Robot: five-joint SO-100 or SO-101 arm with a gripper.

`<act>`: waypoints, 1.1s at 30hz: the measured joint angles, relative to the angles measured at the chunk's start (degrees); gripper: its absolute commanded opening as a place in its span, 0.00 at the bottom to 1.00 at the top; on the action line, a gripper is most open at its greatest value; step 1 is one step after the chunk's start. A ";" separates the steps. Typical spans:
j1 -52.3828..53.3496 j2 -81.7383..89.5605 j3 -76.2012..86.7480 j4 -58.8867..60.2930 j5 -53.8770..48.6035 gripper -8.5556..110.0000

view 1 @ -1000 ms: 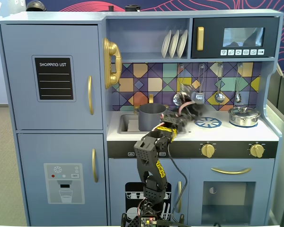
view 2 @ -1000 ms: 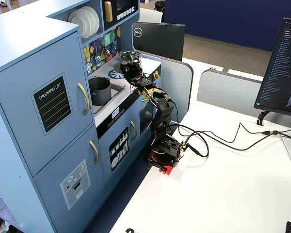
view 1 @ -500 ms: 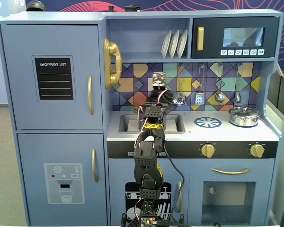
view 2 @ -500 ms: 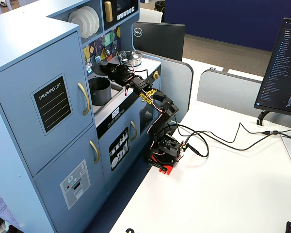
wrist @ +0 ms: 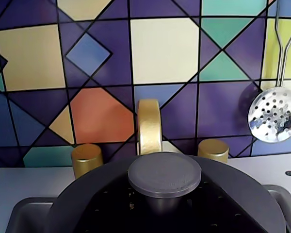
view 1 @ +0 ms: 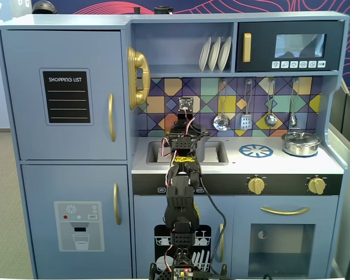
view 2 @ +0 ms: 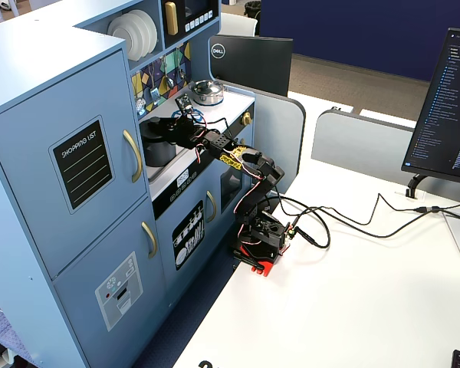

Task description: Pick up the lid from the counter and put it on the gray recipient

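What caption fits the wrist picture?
Flat round dark-gray lid with its central knob, close below the gold faucet and colourful tiles.

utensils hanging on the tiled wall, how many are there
4, in a row under the microwave shelf in a fixed view: a slotted spoon, a small spatula, a ladle and another spoon. The arm could hide something further left.

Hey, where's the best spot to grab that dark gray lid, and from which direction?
Grip the lid by its central knob, coming straight down from above. The knob stands up from the flat disc, with a round top wider than its stem; the rim is probably too wide and low to pinch.
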 measured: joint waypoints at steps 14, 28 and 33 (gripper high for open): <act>0.00 0.00 2.99 -0.26 0.00 0.07; 0.00 0.00 4.39 -3.16 0.00 0.07; 0.00 0.00 4.66 -3.16 -0.79 0.07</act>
